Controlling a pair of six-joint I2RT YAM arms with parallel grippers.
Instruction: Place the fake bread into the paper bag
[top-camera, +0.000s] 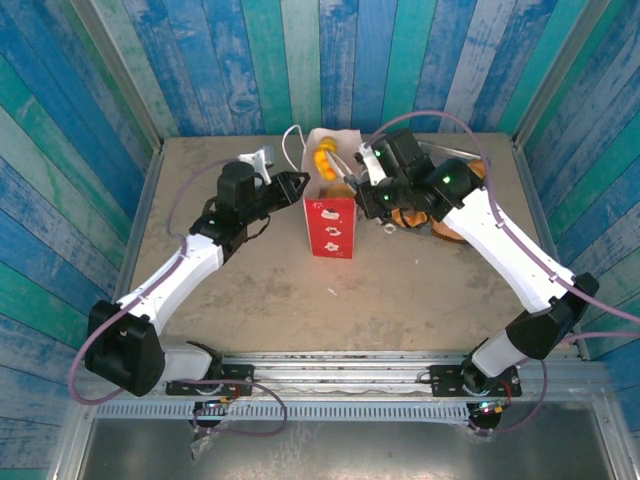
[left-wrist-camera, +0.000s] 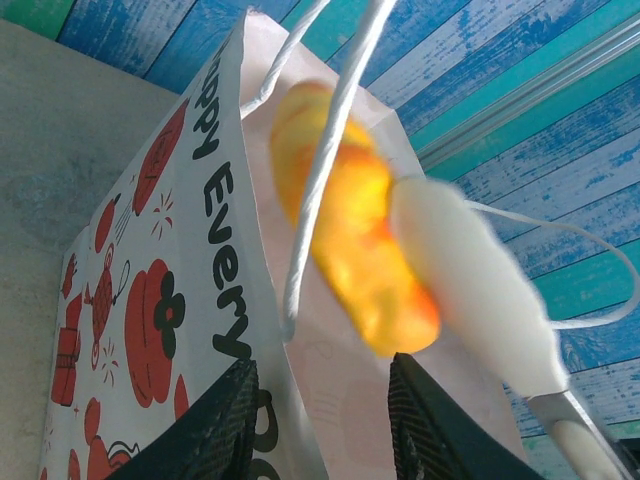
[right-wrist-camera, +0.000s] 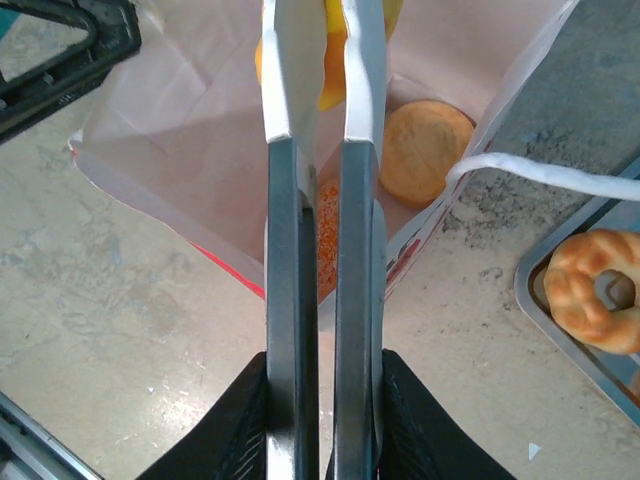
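On the left, the left gripper (top-camera: 297, 184) is up at the left side of the paper bag (top-camera: 330, 225). Its two black fingers (left-wrist-camera: 215, 430) are apart, and the top edge of the bag sits in the gap between them. I cannot tell if they touch the paper. The bag stands up in the middle of the table (top-camera: 250, 290). It is white on top and red at the bottom, and its mouth is open. A thin white handle (left-wrist-camera: 325, 160) hangs in front of the mouth. A yellow bread (left-wrist-camera: 350, 230) is just over the open mouth, held at the white tips of the tongs (right-wrist-camera: 310, 250). A round bun (right-wrist-camera: 425, 150) lies down inside the bag. The right gripper (right-wrist-camera: 325, 365) is easing its squeeze on the tongs, one finger pressing on each metal arm. The two arms are close, with a thin gap between them. On the right, a ring bread (right-wrist-camera: 600, 290) lies on the silver tray (right-wrist-camera: 572, 335), just beside the bag.
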